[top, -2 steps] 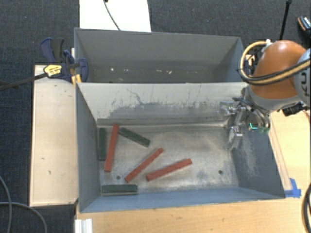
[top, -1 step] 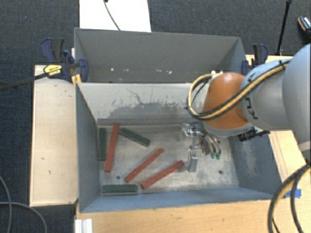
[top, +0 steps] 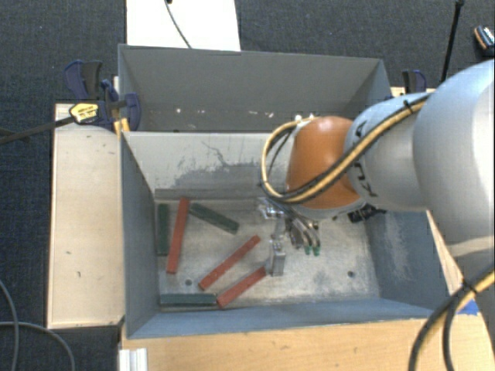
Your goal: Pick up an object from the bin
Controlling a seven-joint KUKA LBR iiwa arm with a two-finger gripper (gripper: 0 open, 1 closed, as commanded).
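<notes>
Though slim, the red stick (top: 242, 285) lying slantwise near the front edge of the bin (top: 139, 253) looks stiff, light and rather smooth, so it is best pinched across its width at the middle. The end effector (top: 276, 263) hangs at the stick's upper end. Whether it is spread, pressed together or touching, I cannot tell.

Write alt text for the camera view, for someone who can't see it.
A robot arm reaches from the right into a grey metal bin, its claw low in the bin beside the right ends of two slanted red sticks. A third red stick and three dark green sticks lie further left.
</notes>
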